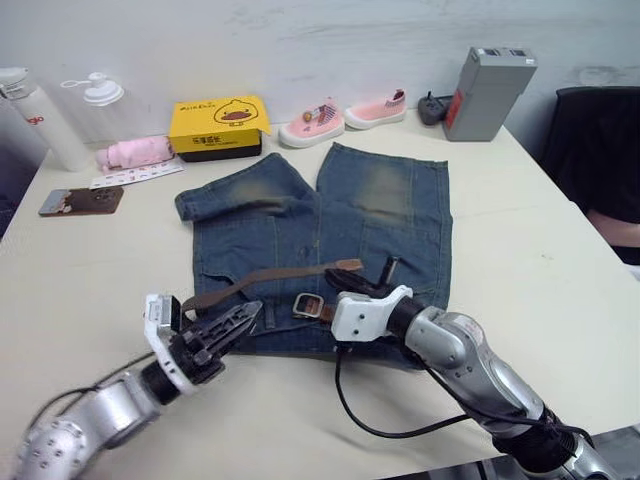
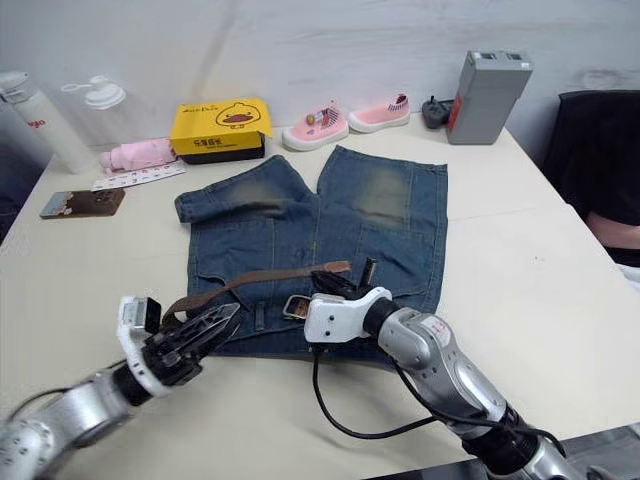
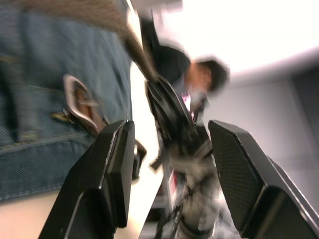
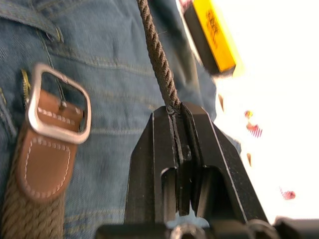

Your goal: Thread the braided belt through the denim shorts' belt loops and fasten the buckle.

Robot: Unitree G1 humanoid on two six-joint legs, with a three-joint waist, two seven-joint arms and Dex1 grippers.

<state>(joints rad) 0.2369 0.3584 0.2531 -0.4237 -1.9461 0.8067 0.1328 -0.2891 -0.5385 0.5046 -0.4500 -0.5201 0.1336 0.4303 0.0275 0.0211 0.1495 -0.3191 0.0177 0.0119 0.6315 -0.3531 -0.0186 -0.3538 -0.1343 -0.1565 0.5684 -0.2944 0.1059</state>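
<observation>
Nearest the robot, at the worktop's (image 1: 560, 300) near edge, both grippers work over the waistband of the denim shorts (image 1: 330, 230). The left gripper (image 1: 235, 322) hovers at the waistband's left end with its fingers (image 3: 112, 174) partly open and nothing between them. The right gripper (image 4: 177, 112) is pinched tight on the braided belt (image 1: 262, 277) — in the right wrist view the woven strap runs straight out from between its closed fingertips.

The buckle (image 1: 307, 306) lies flat on the denim near the middle of the waistband, just beside the right gripper, with its leather end attached and the prong resting in an open frame. From there the strap arcs across the front of the shorts, and its tan leather tip (image 1: 348, 265) is held up off the cloth by the right gripper, apart from the buckle.

So the job looks early: no stretch of belt can be seen passing under the belt loops (image 2: 258, 318), though the loops are hard to make out, and the buckle is plainly unfastened. Threading and fastening both appear to remain.

Farther off, the shorts' legs point toward the far edge, where a yellow box (image 1: 218, 126), a pair of pink shoes (image 1: 340, 116) and a grey case (image 1: 487, 93) stand — all well apart from the work.
</observation>
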